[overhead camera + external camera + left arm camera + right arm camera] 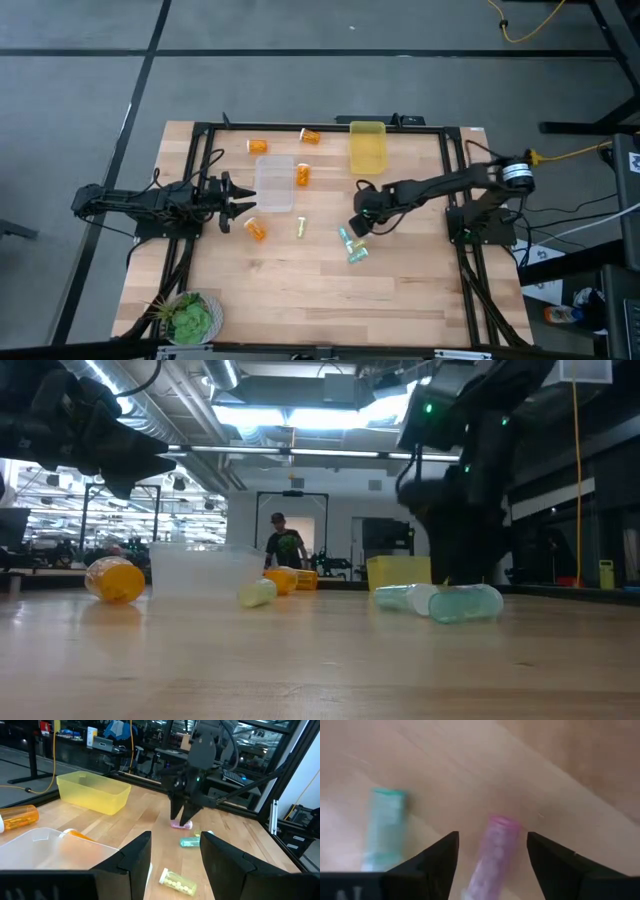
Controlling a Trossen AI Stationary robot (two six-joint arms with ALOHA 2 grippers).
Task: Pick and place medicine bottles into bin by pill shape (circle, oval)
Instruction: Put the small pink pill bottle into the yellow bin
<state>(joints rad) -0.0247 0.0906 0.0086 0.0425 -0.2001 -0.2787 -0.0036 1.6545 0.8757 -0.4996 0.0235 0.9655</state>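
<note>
A lilac medicine bottle (495, 852) lies on the table. My right gripper (492, 837) points down over it, open, one finger on each side and neither touching; the left wrist view shows this gripper (182, 817) above the lilac bottle (181, 824). Two teal bottles (345, 238) (357, 253) lie just beside it. A yellowish bottle (300, 228) lies near the table's middle and an orange one by the clear bin's near left corner. Two more orange bottles (257, 146) (310, 135) lie at the far edge, and a third (302, 175) lies at the clear bin's right side. My left gripper (240, 200) waits open at the left.
A clear bin (274, 183) stands left of centre and a yellow bin (367, 147) at the far edge, right of centre. A potted plant (190, 315) sits at the near left corner. A person (285, 545) stands in the room far behind the table.
</note>
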